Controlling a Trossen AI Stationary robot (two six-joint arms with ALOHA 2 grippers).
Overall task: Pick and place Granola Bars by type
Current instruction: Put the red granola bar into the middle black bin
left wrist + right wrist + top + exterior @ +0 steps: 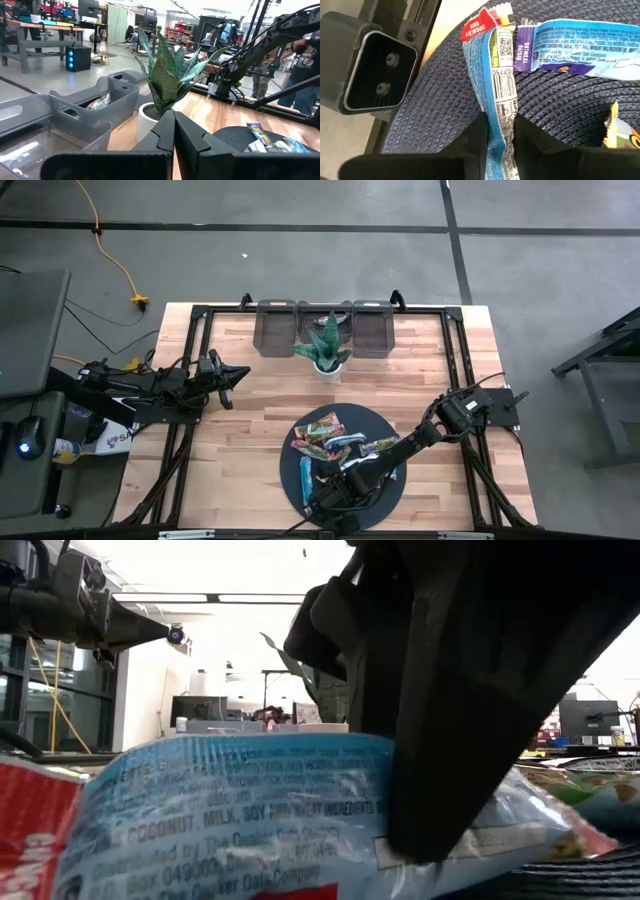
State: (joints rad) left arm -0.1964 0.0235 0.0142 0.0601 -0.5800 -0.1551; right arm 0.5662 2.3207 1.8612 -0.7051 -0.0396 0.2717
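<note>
Several granola bars (330,442) in blue, green and brown wrappers lie on a round dark woven mat (385,430) at the table's near middle. My right gripper (499,131) reaches down onto the mat's near left part (325,495) and is shut on a blue bar with a red end (496,75). In the low view that bar (230,810) fills the foreground, with a dark finger (450,740) in front of it. My left gripper (174,131) is shut with nothing in it and waits level at the table's left (228,375). My right gripper pinches the blue bar by its two long edges (501,117) between its two fingers. The fingers (476,137) come slanting down from above and lie across the bar. The wrapper looks squeezed narrow between them. The bar lies flat on the mat, its red end pointing away from the gripper.
A purple-labelled blue bar (575,42) lies just beyond the held one. A potted spiky plant (323,348) stands in front of three grey bins (277,325) at the far edge; one bin holds a wrapper (99,103). The low camera's housing (375,75) sits by the mat's edge.
</note>
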